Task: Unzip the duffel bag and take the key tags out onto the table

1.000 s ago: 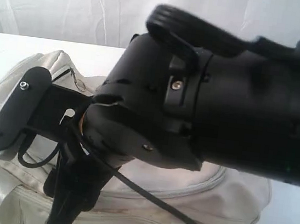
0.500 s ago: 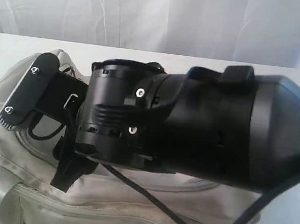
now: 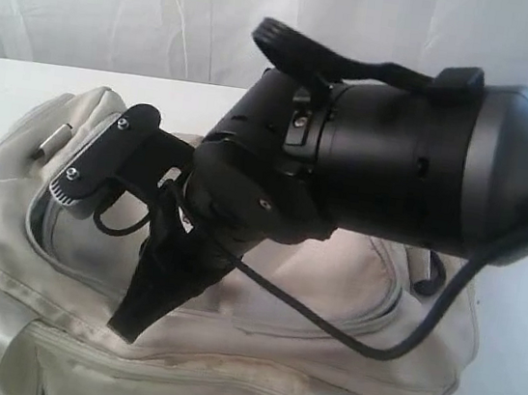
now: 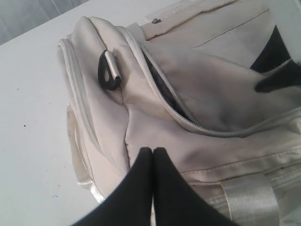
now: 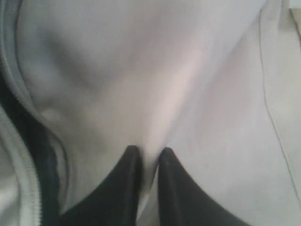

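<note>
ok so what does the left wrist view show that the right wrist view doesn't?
Only left wrist: the table, a black D-ring on the end of the duffel bag, a webbing strap, and the left gripper shut with nothing between its fingertips.
Only right wrist: a close-up of the right gripper closing on a fold of the cream fabric.
Both: the bag's fabric and its zipper, partly open, with dark lining showing in the gap.

Black arm [image 3: 395, 166], cable [image 3: 422, 330], right pincer [image 5: 146, 151]
</note>
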Available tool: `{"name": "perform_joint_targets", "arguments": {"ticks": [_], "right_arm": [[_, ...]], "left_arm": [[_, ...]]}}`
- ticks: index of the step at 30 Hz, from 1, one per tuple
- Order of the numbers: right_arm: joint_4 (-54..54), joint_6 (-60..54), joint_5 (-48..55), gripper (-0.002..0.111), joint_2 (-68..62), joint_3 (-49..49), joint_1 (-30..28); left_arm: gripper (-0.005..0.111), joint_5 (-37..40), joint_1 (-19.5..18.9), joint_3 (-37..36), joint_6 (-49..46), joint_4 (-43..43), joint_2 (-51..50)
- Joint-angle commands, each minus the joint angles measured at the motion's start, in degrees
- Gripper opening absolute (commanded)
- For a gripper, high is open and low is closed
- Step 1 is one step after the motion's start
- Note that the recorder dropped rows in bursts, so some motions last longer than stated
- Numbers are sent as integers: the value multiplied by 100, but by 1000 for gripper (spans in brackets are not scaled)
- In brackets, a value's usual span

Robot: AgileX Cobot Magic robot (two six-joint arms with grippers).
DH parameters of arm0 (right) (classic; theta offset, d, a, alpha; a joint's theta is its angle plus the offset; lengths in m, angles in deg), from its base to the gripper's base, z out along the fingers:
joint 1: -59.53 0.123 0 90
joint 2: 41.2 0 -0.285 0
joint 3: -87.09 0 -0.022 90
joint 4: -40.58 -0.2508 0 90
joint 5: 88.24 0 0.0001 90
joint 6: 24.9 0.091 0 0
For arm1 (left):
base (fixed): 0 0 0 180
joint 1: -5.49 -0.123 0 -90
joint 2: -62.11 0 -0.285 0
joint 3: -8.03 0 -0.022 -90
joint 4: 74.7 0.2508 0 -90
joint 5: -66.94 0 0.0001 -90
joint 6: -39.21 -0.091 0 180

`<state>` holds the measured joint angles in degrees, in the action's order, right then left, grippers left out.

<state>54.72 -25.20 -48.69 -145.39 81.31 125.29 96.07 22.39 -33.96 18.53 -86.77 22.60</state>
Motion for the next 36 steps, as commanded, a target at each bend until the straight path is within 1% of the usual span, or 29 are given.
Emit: {"name": "perform_joint_targets", "arguments": {"ticks": [1, 5, 10, 14, 16, 17, 19, 20, 21, 23, 24, 25, 28, 30, 33, 36], "right_arm": [[293, -85, -130, 0, -25, 92, -316], [580, 93, -152, 0, -25, 505, -779], [671, 92, -346, 0, -162, 1297, -1564], [671, 92, -425, 0, -635, 2018, -2140], [671, 92, -495, 0, -961, 2337, -2329], [671, 92, -496, 2, -1121, 2458, -2410], [671, 117, -389, 12, -1368, 2654, -2501], [671, 158, -284, 20, -1480, 2746, -2529], [671, 213, -192, 31, -1569, 2821, -2540], [746, 257, -150, 57, -1619, 2896, -2573], [868, 491, -150, 65, -1619, 2932, -2582], [1092, 850, -137, 68, -1600, 2976, -2582], [1663, 1598, 6, 62, -1419, 3104, -2582], [1905, 1835, 103, 56, -1213, 3150, -2582], [2021, 1967, 171, 51, -873, 3191, -2582], [1981, 1967, 245, 49, -539, 3191, -2582]], "left_arm": [[0, -16, -12, -45, 39, -67, 37], [0, -18, -12, -45, 39, -67, 37], [0, -30, -12, -45, 53, -76, 37], [0, -42, -12, -45, 53, -76, 37], [0, -42, -12, -45, 53, -76, 37], [0, -66, -12, -57, 70, -76, 37], [0, -66, -12, -57, 70, -76, 37], [0, -89, -12, -82, 70, -76, 37], [0, -116, -12, -120, 70, -76, 37], [0, -219, -12, -193, 84, -125, 37], [0, -246, -12, -219, 101, -123, 37], [0, -256, -12, -217, 101, -138, 37], [0, -253, -12, -217, 101, -165, 37], [0, -253, -12, -217, 101, -165, 37], [0, -253, -12, -217, 101, -165, 37], [0, -253, -12, -217, 101, -165, 37]]}}
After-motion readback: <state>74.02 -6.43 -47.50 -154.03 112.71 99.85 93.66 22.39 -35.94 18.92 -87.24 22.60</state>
